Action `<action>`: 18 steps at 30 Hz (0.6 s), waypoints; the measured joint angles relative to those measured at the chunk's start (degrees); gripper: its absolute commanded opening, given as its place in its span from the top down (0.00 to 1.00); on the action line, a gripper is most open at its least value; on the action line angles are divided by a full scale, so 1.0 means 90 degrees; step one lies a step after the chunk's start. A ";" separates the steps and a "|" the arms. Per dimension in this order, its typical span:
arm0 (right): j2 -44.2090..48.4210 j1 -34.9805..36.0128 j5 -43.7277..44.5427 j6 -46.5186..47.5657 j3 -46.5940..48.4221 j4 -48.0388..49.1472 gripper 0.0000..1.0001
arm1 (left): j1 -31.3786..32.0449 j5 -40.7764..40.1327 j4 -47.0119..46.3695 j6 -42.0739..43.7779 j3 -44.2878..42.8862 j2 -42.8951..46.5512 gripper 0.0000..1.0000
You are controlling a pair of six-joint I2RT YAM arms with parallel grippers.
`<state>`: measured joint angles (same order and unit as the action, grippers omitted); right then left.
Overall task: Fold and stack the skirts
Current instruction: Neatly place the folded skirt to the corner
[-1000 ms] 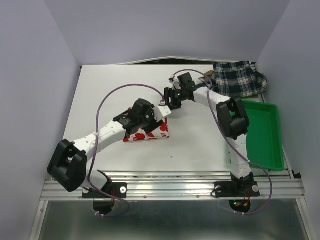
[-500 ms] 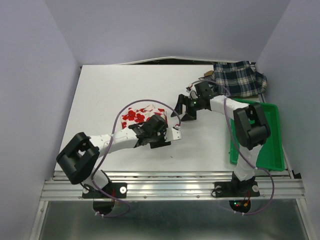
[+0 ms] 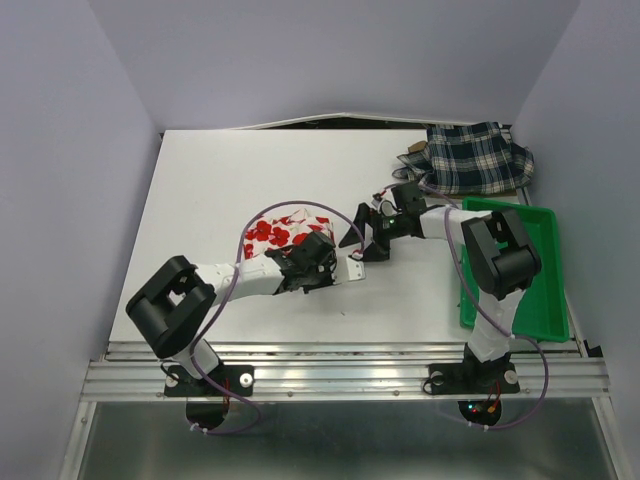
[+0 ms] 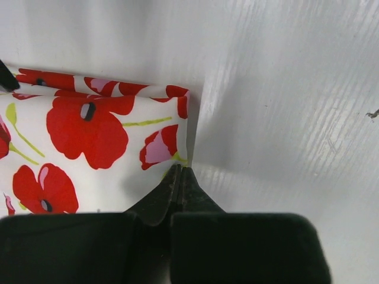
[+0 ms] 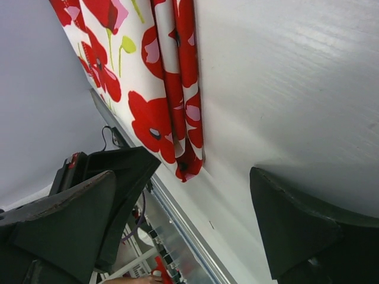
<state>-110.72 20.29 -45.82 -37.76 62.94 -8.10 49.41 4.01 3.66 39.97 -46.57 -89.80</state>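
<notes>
Left end effector [image 4: 179,177]: clenched, tips pressed together right at the floral skirt's corner; I couldn't tell whether any cloth was pinched.
Right end effector [image 3: 362,240]: released, jaws spread wide with nothing between them, poised just beyond the left one.
Floral skirt [image 3: 272,232]: lay folded on the desk [image 3: 220,180], its near corner touching the left tips and its layered edge just ahead of the right end effector's open fingers.
Plaid skirt [image 3: 475,158]: sat bunched in the desk's far right corner, well beyond the right end effector.
Tan skirt [image 3: 413,150]: only a sliver peeked out beside the plaid one.
Tray [image 3: 545,290]: green, well to the right of the right end effector, by that arm.
</notes>
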 measured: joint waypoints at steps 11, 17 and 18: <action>0.0000 0.0005 -0.0180 -0.0102 -0.0185 0.0447 0.00 | -0.0253 0.0034 -0.0138 -0.0080 0.0005 0.0352 0.20; 0.0000 0.0005 -0.0199 -0.0102 -0.0185 0.0471 0.00 | -0.0253 0.0053 -0.0158 0.0049 0.0053 0.0746 0.21; 0.0000 0.0005 -0.0199 -0.0102 -0.0185 0.0474 0.00 | -0.0253 0.0056 -0.0143 0.0087 0.0053 0.0736 0.28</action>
<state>-110.72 20.34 -47.62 -38.68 61.28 -3.84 47.13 4.51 2.37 40.75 -46.09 -83.18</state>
